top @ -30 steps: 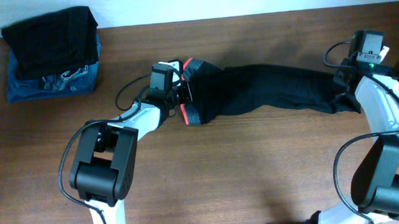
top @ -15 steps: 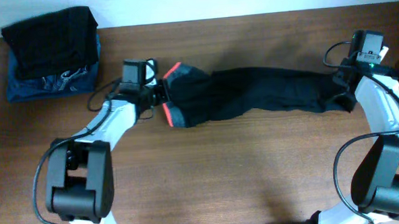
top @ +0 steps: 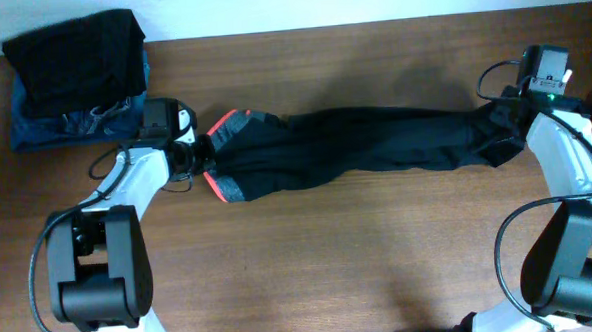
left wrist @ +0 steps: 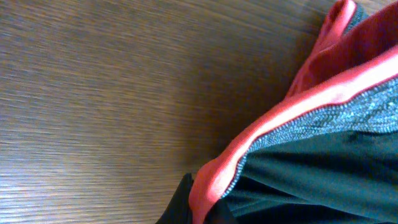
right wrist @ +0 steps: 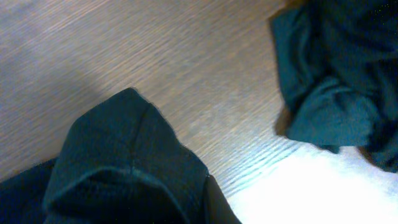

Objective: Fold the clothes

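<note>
Behind and to the left of our left pincer sits a pile of folded dark clothes on a blue patterned piece. The pincer looks clamped on the grey, red-orange-edged waistband of the long black garment. The garment runs rightward from it across the brown wooden table to our right pincer, which seems closed on the far end. The cloth lies twisted between the two, so we should pull evenly and flatten it before folding.
</note>
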Tool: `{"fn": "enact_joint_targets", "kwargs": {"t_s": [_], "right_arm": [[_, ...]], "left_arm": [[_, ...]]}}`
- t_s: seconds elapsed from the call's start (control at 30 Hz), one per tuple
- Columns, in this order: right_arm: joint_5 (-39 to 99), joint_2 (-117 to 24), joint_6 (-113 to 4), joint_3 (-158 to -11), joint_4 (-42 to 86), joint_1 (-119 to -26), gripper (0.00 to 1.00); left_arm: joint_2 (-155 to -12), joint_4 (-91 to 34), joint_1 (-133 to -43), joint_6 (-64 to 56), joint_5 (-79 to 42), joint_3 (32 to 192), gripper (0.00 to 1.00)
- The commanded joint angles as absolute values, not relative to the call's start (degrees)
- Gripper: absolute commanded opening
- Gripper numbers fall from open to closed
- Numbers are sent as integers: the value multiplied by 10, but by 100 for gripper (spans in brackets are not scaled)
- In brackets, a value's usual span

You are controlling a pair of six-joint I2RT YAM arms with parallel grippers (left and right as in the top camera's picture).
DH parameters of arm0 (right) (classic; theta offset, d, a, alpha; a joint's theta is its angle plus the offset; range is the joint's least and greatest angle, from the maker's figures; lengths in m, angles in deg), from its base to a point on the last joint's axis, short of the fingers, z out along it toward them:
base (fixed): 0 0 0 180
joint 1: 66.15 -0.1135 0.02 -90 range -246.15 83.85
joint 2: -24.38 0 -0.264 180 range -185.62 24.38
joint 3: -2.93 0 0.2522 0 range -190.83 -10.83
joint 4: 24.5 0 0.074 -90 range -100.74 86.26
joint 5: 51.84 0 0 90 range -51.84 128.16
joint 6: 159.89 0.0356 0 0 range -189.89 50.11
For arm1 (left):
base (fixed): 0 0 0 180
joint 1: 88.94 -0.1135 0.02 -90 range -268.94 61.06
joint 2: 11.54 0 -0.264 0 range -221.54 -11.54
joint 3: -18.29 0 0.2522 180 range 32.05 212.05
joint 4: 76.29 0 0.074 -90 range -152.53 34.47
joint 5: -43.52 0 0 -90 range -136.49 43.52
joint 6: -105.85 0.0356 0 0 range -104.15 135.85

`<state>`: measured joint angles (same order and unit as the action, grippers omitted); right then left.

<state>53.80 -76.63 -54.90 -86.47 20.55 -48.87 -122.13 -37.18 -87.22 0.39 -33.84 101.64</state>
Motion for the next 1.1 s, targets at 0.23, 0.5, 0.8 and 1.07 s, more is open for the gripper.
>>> {"fn": "enact_joint_targets", "kwargs": {"t_s": [0.23, 0.5, 0.8, 1.07], "right_arm": [[553, -808, -544, -869, 196, -485, 3], [633, -814, -546, -869, 173, -485, 15], [633, -814, -546, -869, 174, -485, 54], [601, -806, -558, -869, 182, -506, 55]], "left_arm": [[-1212, -363, -910, 53, -429, 1020, 1], [-1212, -356, -931, 53, -448, 1020, 1], [-1212, -355, -932, 53, -448, 1020, 2], [-1212, -354, -932, 53, -448, 1020, 21]]}}
